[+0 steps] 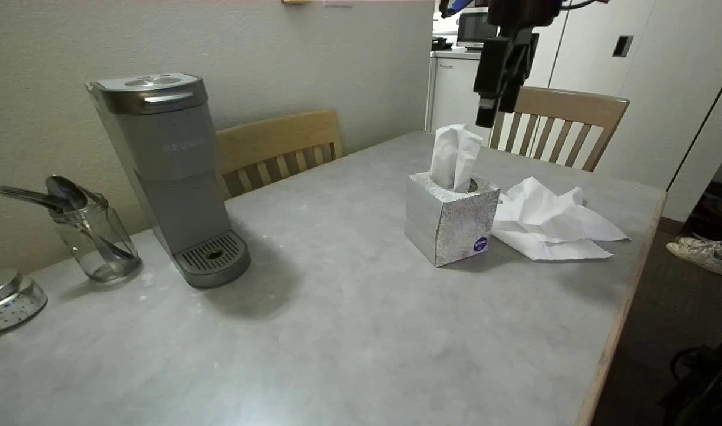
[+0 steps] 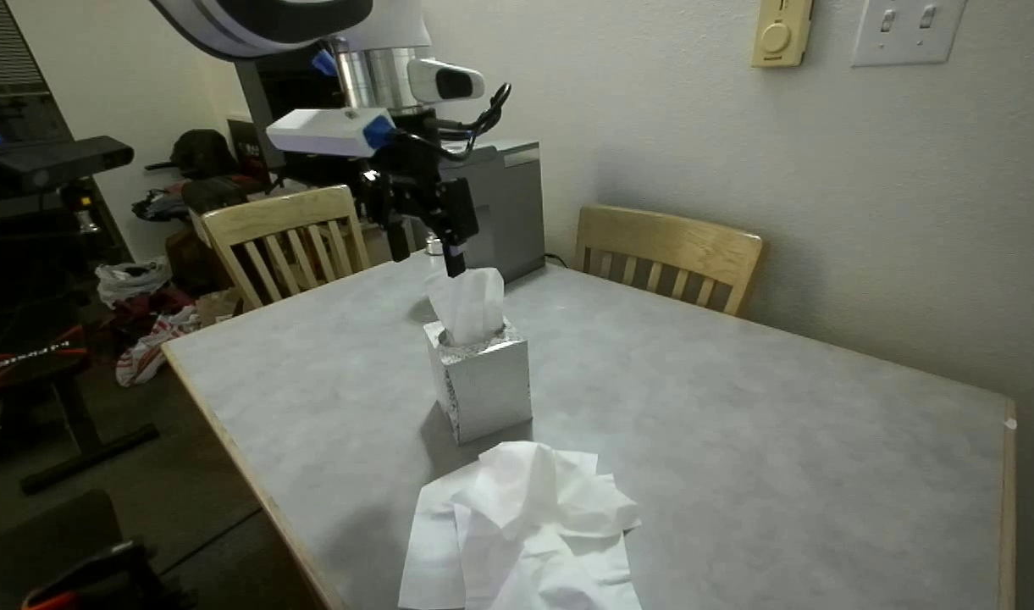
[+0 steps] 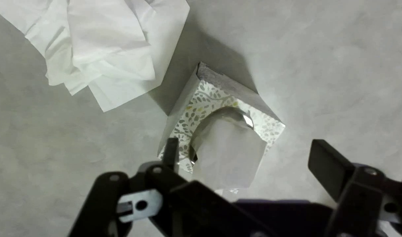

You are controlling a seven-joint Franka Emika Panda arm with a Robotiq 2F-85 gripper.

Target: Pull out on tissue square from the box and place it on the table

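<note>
One bench [image 1: 313,355], grey-topped, beneath the claw [image 2: 428,259] and bearing all items listed. Next in size, one coffee machine [image 1: 180,171], upright, well apart from the claw; by judgement, no part in the work. Also noted, loose tissues [image 1: 556,225], several sheets overlapping, count uncertain: crumpled on the bench, lower than the claw and off to one side, just beside the tissue box [image 1: 455,222] without contact. Tissue box itself upright, below the claw, hole facing up. Smallest, and object of the task: standing tissue [image 3: 228,154], rooted in that hole, long axis near upright.

State of the claw: fingers [image 3: 329,168] well apart, nothing held between. Key relation for the coming move: standing tissue below the claw and slightly aside, nearer one finger than the other in the wrist view. By judgement, pull not yet begun. Called for: a descent with a small sideways correction, to bring the standing tissue between the fingers, then a pinch. Likely hazard: lift or slide of the tissue box during the pull. Credit for the loose tissues toward the task: not determinable from these views.
</note>
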